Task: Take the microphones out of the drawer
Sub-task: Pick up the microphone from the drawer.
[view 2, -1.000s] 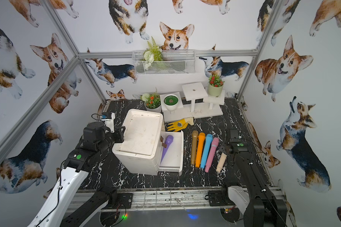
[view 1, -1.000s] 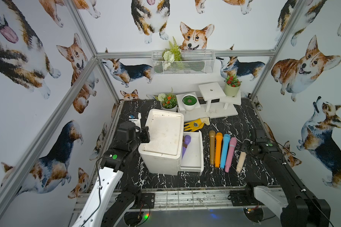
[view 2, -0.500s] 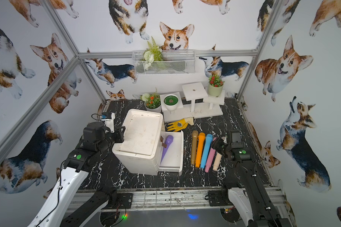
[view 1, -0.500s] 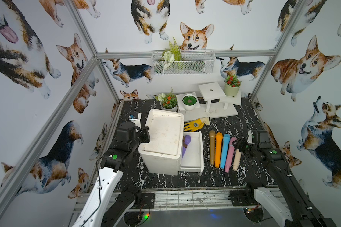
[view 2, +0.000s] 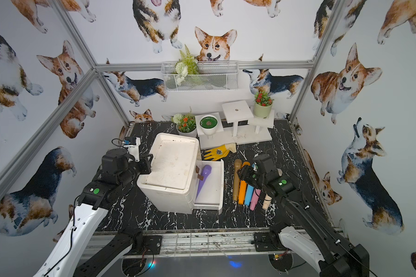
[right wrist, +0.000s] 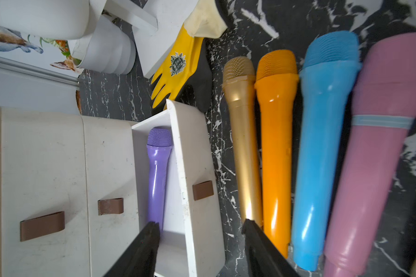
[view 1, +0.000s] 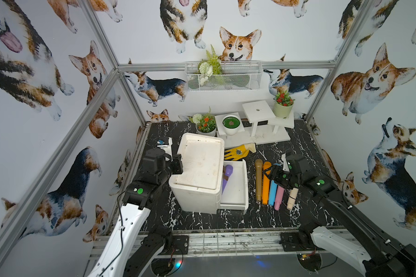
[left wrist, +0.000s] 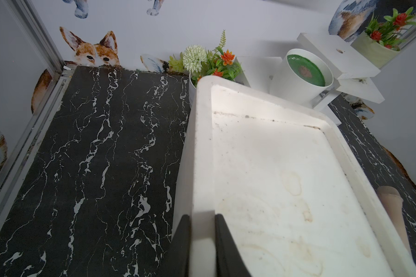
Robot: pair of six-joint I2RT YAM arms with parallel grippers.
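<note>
In both top views the right gripper (view 1: 271,171), jaws apart and empty, has left the beige microphone (view 1: 291,199) behind it and hangs over the coloured row. The purple microphone (view 1: 227,178) lies in the open drawer (view 1: 244,184) just past its fingertips, so the pick is judged not yet begun. In the left wrist view the left gripper (left wrist: 202,223) pinches the cabinet (left wrist: 274,179) rim and the drawer is out of frame. In the right wrist view the microphone's tail is hidden behind one finger (right wrist: 142,249).
</note>
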